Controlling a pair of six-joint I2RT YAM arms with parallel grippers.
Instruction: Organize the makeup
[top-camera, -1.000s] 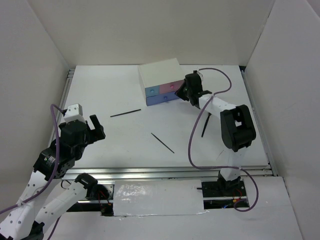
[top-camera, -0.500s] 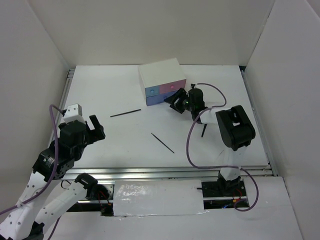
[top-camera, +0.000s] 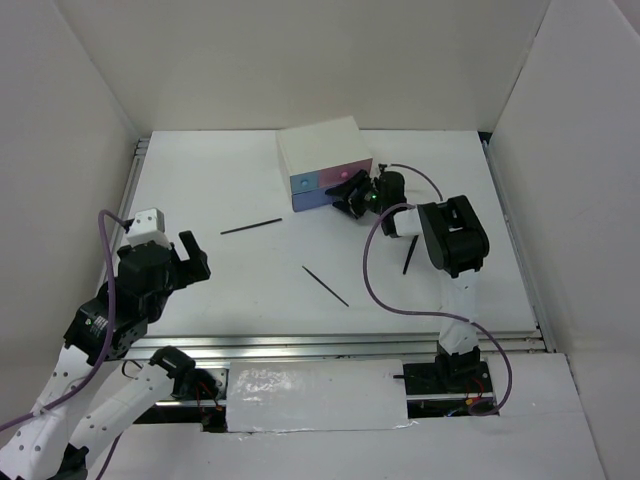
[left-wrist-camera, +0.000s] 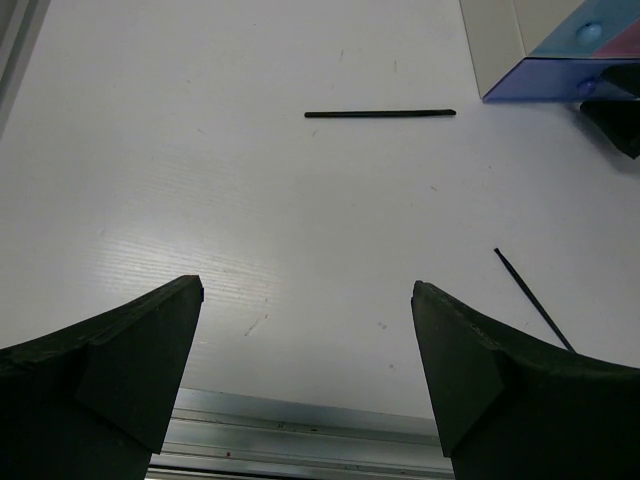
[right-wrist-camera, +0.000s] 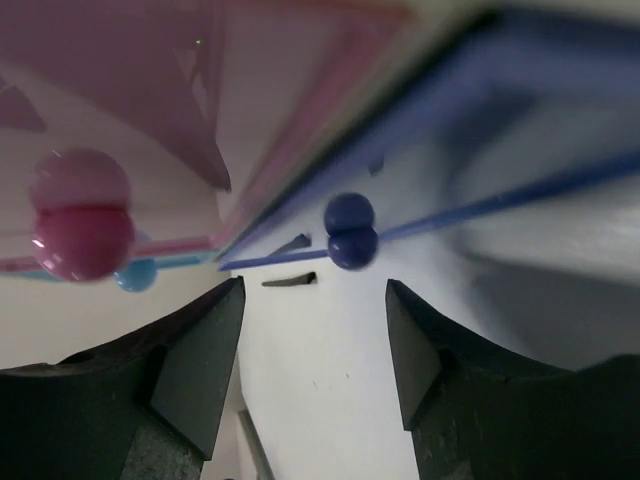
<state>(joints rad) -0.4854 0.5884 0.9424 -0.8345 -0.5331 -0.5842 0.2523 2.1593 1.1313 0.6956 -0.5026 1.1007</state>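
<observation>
Right gripper (right-wrist-camera: 312, 310) spread open, holding nothing, small dark blue round drawer knob (right-wrist-camera: 350, 232) just ahead. Centre fingers (right-wrist-camera: 190, 380) around it, close gently, pull straight back. Thin black makeup sticks (top-camera: 325, 285) in front of the drawer box, untouched.

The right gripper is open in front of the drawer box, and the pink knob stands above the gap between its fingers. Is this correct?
Not fully. The right gripper is open in front of the drawer box, but it is the dark blue knob above the gap; the pink knob lies off to one side. See the right wrist view.
</observation>
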